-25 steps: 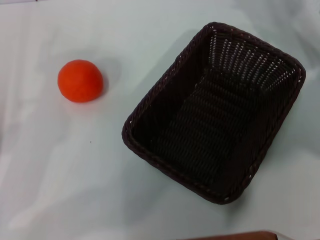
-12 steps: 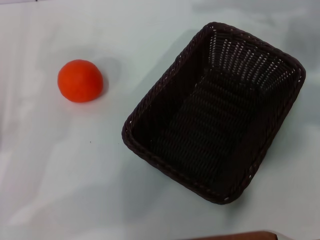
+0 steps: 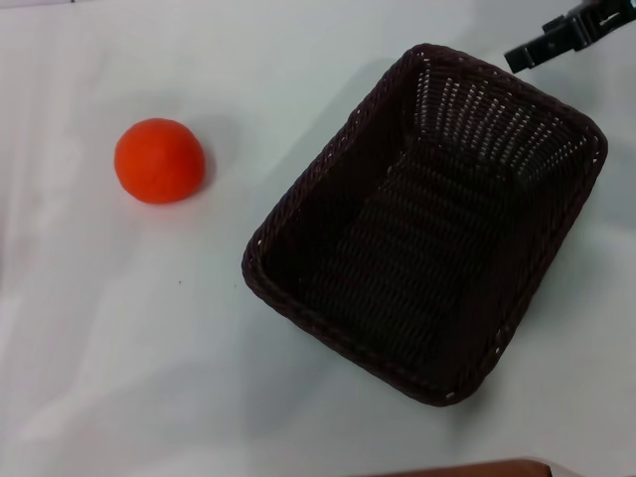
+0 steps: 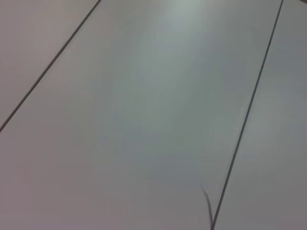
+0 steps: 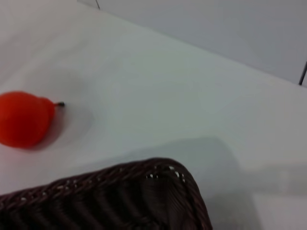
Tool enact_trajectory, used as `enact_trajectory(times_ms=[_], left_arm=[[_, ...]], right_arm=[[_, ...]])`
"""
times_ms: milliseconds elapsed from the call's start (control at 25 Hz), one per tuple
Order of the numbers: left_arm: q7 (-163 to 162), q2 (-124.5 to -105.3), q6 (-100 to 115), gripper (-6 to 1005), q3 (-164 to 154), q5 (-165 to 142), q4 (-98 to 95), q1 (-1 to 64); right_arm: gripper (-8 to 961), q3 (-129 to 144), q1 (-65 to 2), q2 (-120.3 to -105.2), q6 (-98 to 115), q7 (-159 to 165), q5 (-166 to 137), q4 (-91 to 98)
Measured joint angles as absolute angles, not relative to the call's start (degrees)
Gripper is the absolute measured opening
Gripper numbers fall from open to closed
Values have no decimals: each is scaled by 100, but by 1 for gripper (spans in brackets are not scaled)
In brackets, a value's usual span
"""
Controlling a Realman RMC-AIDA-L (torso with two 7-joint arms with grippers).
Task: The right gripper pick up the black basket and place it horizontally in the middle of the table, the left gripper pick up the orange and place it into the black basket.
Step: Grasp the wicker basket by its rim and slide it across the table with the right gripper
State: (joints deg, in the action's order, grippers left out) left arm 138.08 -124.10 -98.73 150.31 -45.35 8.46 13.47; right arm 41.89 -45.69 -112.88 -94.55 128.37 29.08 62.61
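The black basket (image 3: 427,224) stands on the white table (image 3: 149,348), right of centre, turned at a slant and empty. The orange (image 3: 159,160) lies on the table to its left, apart from it. My right gripper (image 3: 561,35) comes in at the top right corner of the head view, above the table just beyond the basket's far corner, touching nothing. The right wrist view shows a rim corner of the basket (image 5: 144,196) and the orange (image 5: 24,119) farther off. My left gripper is out of view; its wrist view shows only a pale panelled surface.
A brown edge (image 3: 467,469) shows at the bottom of the head view. The table's far edge (image 5: 201,45) meets a grey wall in the right wrist view.
My right gripper has come into the head view at the top right corner. The basket and the orange have not moved.
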Motion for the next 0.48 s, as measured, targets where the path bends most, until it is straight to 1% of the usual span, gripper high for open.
enact_trajectory(times_ms=[200,480], left_arm=[[13808,-12410,-9869,796,15029,-4535,851,1355],[13808,-12418,-9868,797,15029,-4535,846,1372]], right_arm=[[795,4396,-4531,-11287,-9418,12818,2869,6153],[795,4740,-4548,-11280,-8898,12731,2666,5481]])
